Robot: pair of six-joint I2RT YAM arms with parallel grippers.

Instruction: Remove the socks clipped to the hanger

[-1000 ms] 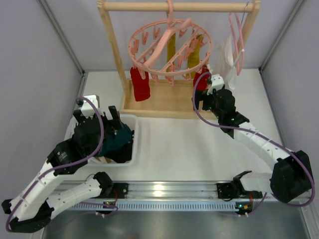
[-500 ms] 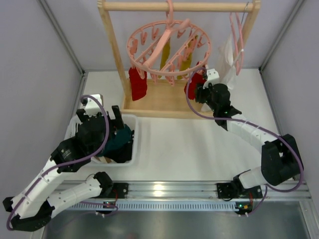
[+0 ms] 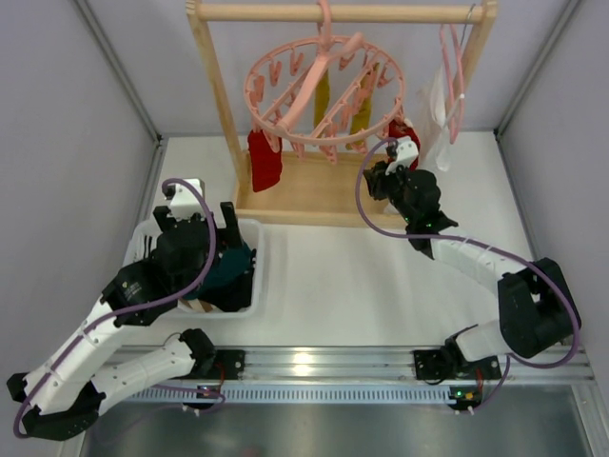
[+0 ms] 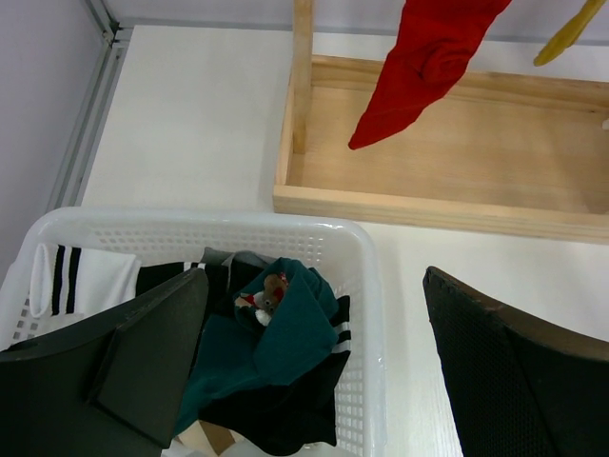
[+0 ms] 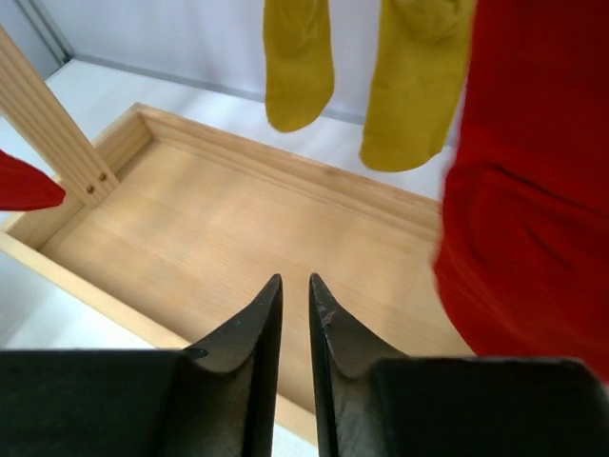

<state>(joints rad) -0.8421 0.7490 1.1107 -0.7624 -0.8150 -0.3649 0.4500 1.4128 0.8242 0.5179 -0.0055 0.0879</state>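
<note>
Overhead, limp socks [image 3: 265, 162], round hanger [image 3: 309, 88]

The hanger [image 3: 319, 81] hangs from the rack [image 3: 214, 86] at the surface's [image 3: 362, 276] back, with socks [image 3: 265, 160] dangling beneath it. A basket [image 3: 259, 257] sits front-left.

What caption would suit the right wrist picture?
Nearly shut jaws gripping nothing, a red sock beside them, two mustard socks hanging beyond.
</note>
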